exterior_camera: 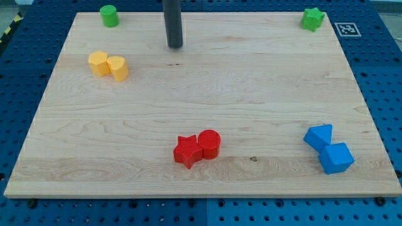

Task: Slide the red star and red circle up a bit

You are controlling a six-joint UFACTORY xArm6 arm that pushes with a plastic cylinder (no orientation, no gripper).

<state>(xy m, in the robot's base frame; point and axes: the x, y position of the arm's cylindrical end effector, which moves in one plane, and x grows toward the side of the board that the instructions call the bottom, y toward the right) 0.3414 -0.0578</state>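
The red star [187, 151] lies near the view's bottom middle of the wooden board [251, 94]. The red circle [209, 144] touches it on its right. My tip [175, 46] is near the view's top, left of centre, far above both red blocks and touching no block.
Two yellow blocks [98, 63] [117, 68] sit together at the upper left. A green cylinder [109, 16] is at the top left and a green star [312, 19] at the top right. Two blue blocks [319, 137] [336, 157] sit at the lower right.
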